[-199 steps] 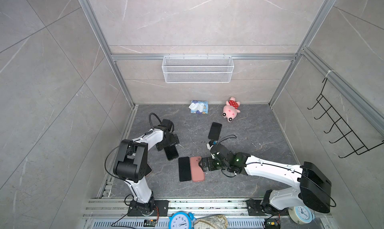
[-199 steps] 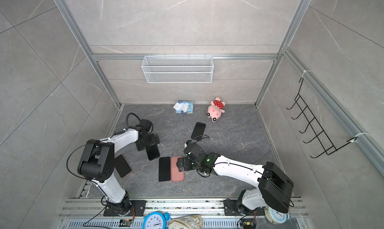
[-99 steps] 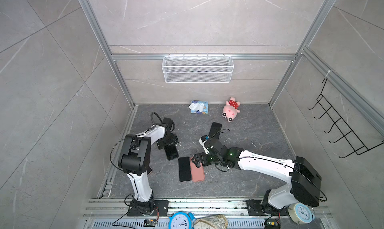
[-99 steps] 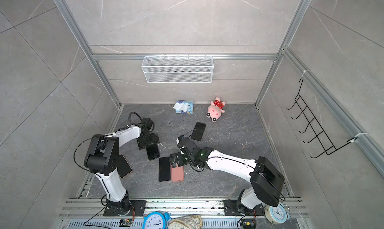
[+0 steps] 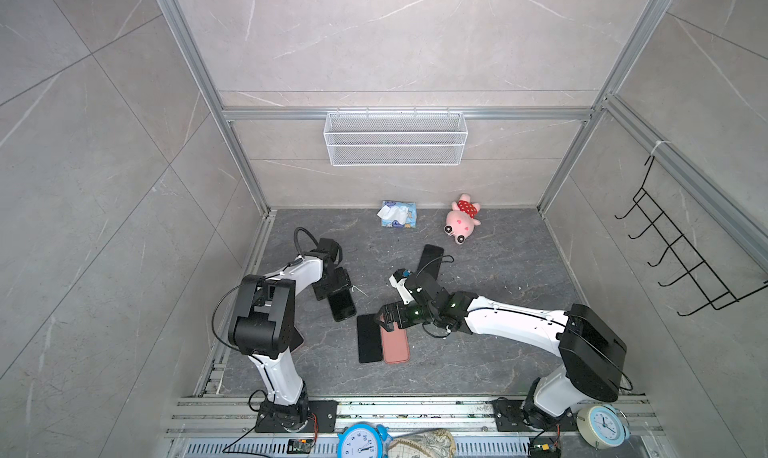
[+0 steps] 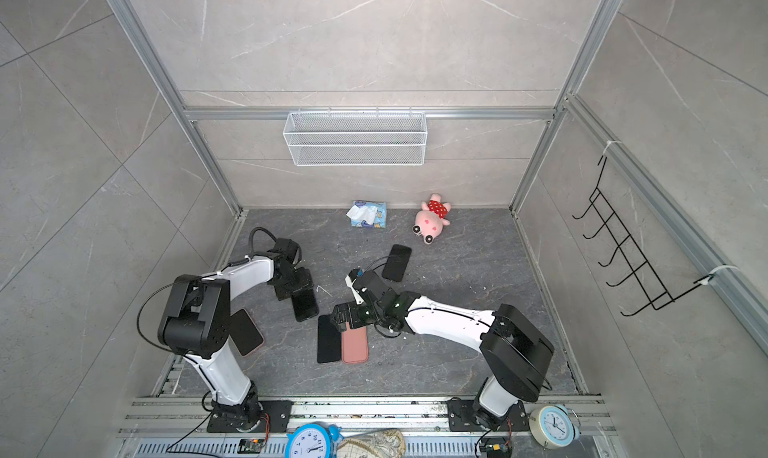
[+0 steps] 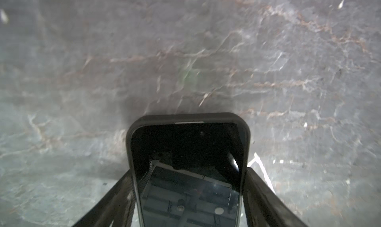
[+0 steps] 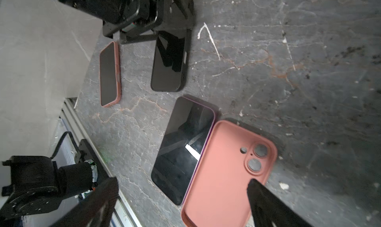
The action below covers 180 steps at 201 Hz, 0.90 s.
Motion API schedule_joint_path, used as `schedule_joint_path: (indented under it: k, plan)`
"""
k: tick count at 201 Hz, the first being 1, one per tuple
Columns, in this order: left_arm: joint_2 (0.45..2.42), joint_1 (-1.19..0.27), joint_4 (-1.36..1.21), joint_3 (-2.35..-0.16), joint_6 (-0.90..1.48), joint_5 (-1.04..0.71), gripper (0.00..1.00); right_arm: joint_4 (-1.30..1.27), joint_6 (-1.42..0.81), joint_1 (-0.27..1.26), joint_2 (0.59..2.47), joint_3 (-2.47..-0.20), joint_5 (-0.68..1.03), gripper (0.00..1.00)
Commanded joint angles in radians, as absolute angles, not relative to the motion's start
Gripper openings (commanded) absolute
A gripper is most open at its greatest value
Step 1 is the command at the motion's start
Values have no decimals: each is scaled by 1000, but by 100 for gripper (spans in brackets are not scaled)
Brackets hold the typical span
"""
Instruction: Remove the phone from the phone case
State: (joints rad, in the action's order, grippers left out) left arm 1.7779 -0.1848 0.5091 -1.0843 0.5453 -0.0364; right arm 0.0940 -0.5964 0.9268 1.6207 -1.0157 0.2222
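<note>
Black rubbery phone case [image 7: 188, 117], phone [image 7: 191, 199] inside, lay at ten o'clock from the pink case [image 8: 226, 170].
Light, slick; long edges looked the best hold. Left tool [image 7: 188, 172] straddled them, grip unclear; right tool [image 8: 182, 181] gaped empty.

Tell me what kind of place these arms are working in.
Probably a robot test cell mocked up as a bathroom corner: tile-look walls held in an aluminium frame, with a white wire basket and a black hook rack hung on them.
</note>
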Motion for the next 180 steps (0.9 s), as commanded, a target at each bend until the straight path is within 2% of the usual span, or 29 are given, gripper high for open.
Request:
schedule_joint_path:
  k: [1,90,156,180]
  plan:
    - [1703,-146,487,-1024,540,-146,46,4,-553,920,1660,-1044,300,99]
    - [1529,-34,319,-879,634,-491,41,-172,-570,859,1892,-1192,485,97]
    - [1460,-30,269,-855,680,-587,38,-239,-617,861,2000,-1247,504,88]
    - [1447,-30,250,-839,692,-598,37,-258,-628,860,2007,-1250,510,79]
